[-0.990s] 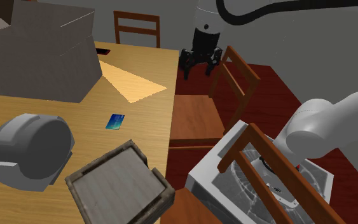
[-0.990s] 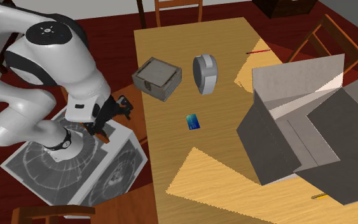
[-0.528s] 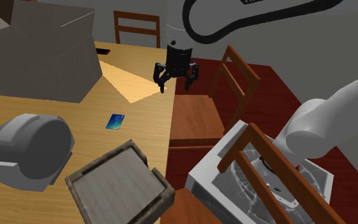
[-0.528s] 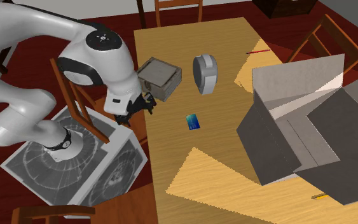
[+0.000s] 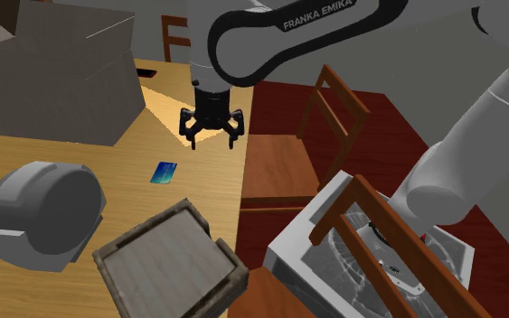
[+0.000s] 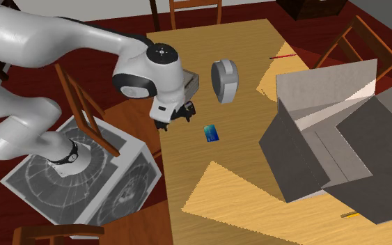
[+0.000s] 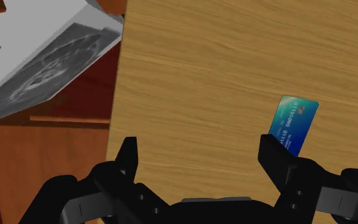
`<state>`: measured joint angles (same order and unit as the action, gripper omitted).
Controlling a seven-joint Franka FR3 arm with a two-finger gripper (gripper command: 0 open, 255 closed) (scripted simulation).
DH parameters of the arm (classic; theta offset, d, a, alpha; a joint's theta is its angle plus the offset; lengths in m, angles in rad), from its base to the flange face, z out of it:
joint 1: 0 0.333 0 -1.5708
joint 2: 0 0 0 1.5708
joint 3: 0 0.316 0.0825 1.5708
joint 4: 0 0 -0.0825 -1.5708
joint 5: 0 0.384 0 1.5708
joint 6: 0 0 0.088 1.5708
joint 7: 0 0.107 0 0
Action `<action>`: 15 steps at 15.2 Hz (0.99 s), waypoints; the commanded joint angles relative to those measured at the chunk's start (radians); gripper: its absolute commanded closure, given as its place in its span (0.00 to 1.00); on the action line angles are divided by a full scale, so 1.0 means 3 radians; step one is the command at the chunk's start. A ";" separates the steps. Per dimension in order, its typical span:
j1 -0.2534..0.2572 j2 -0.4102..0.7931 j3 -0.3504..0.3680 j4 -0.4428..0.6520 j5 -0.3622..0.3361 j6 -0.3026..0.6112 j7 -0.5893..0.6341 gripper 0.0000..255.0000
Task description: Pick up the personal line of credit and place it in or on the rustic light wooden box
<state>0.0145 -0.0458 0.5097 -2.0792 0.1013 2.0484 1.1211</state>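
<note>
Room: a dark red floor (image 5: 397, 135) and plain grey walls surround a light wooden table (image 5: 198, 203), whose top carries bright sunlit patches.
Stand: the grey-patterned stand (image 5: 370, 262) sits at the shoulder view's lower right, just off the table's long edge. A brown wooden chair (image 5: 311, 135) stands between it and the table.
Wooden box: the square wooden box (image 5: 166, 266), grey-brown with a raised rim and a closed, flat top, is the nearest thing on the table in the shoulder view. It sits at the table's edge.
Drum: a plain grey drum-shaped object (image 5: 40, 212) lies just beside the box, towards the shoulder view's left.
Card: a small blue-green card (image 5: 163, 173) lies flat on bare wood beyond the box and the drum, apart from both. The wrist view shows a row of digits on it.
Gripper: the black gripper (image 5: 212, 135) hangs over the table near its edge, pointing down. It is to the shoulder view's right of the card and a little beyond it.
Fingers: the fingers (image 7: 269, 149) are spread wide with only bare tabletop between them and grip nothing. The card lies just past one fingertip, outside the gap and untouched.
Large carton: a big grey carton (image 5: 53, 72) with open flaps takes up the far part of the table.
Far end: a red pencil (image 6: 283, 54) lies near the carton, and a second chair back (image 5: 173, 32) rises behind the table.
</note>
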 commanded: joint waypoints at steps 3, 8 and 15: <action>0.0098 0.0576 0.0089 0.0426 -0.0228 0.0080 0.0536 0.00; 0.0341 0.1302 0.0043 0.1068 -0.0506 0.0088 0.1095 0.00; 0.0568 0.1850 -0.0058 0.1541 -0.0665 0.0138 0.1414 0.00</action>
<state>0.1793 0.4954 0.4952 -1.6251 -0.0931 2.0842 1.5402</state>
